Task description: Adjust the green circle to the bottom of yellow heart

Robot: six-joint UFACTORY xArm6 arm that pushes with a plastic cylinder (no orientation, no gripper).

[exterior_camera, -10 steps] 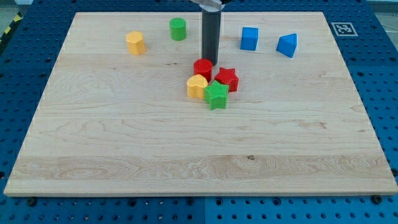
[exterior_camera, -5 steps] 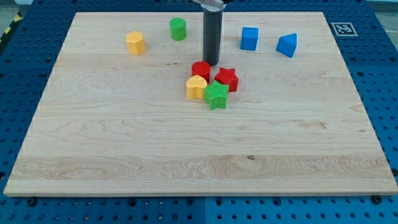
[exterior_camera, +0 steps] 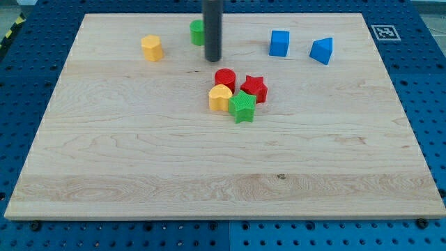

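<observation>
Blue perforated tabling surrounds a pale wooden board, on which every block sits. The arm carries no fingers at all, so there is nothing to release, clench or grasp; it ends in a dark rod whose tip rests on the board just to the view's right of the green circle, the rod itself covering that block's right edge. Whether tip and block actually touch cannot be told. That placement looks deliberate: judged from the task, the green circle has to travel toward the view's bottom, and the tip appears to be working round it to find a pushing side. The yellow heart lies well below the green circle, packed in a tight cluster with a red cylinder touching its top, a green star at its right and a red star beyond. A yellow block stands to the green circle's left; a blue cube and a blue triangular block stand off to its right.
</observation>
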